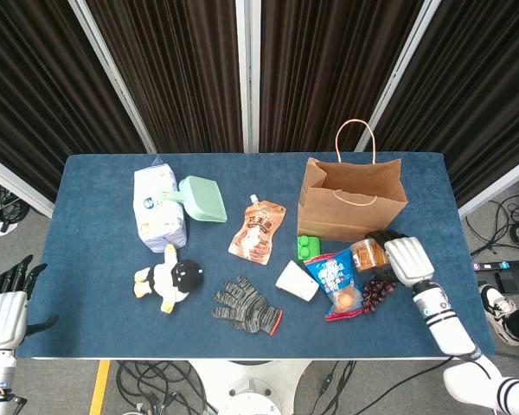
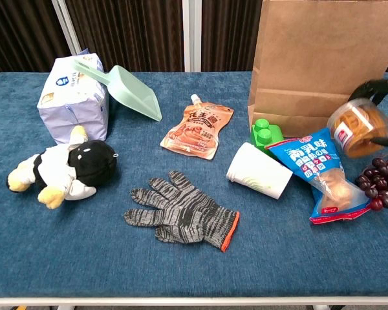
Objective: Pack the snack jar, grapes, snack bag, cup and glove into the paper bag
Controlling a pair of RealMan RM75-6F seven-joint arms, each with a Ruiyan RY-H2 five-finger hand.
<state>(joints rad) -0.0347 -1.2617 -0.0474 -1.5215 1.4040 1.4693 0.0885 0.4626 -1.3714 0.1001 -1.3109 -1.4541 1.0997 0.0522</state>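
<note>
The clear snack jar (image 1: 368, 255) (image 2: 357, 129) is tilted and raised just off the table in front of the paper bag (image 1: 350, 203) (image 2: 323, 58), and my right hand (image 1: 404, 259) (image 2: 375, 88) grips it from the right. Dark grapes (image 1: 379, 290) (image 2: 379, 184) lie just below the jar. The blue snack bag (image 1: 337, 281) (image 2: 320, 171) lies left of them. A white cup (image 1: 297, 280) (image 2: 258, 170) lies on its side. The grey knit glove (image 1: 246, 304) (image 2: 181, 212) lies flat near the front. My left hand (image 1: 4, 311) hangs open off the table's left front corner.
A green block (image 1: 307, 246) (image 2: 266, 135) sits against the bag's base. An orange pouch (image 1: 258, 229) (image 2: 197, 132), a mint scoop (image 1: 203, 199) (image 2: 134, 90), a tissue pack (image 1: 158, 207) (image 2: 71, 97) and a plush toy (image 1: 169, 278) (image 2: 68, 168) occupy the left and middle.
</note>
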